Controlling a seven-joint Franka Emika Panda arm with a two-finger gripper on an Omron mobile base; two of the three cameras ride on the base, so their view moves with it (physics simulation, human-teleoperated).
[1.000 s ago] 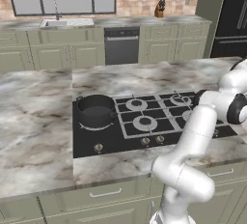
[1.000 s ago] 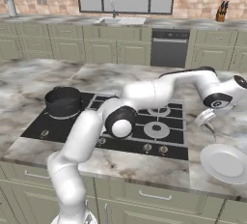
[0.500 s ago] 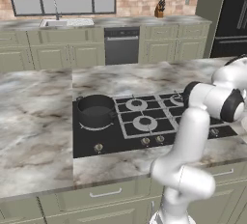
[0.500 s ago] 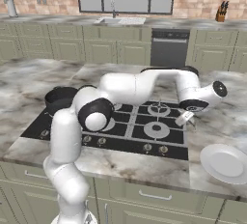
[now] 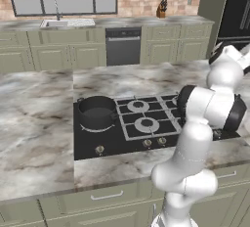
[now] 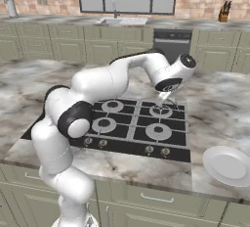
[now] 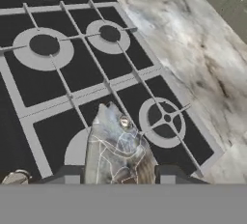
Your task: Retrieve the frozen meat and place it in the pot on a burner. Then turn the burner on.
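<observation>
Gripper [image 7: 116, 175] clamped on the frozen meat [image 7: 116, 146], a pale glossy fish held between the finger tips above the grated side of the stove [image 5: 146, 145]. Pot [image 5: 96, 112] sits on the flat ringed burner [image 5: 97, 125] at the stove's left end, well apart from the gripper. White plate [image 6: 228, 165] on the counter to the right. No readable writing or labels anywhere.

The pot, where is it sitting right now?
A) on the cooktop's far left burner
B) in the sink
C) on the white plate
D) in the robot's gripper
A. The pot stands on the left end of the black cooktop, apart from the gripper, which holds a frosty fish-like piece.
</observation>
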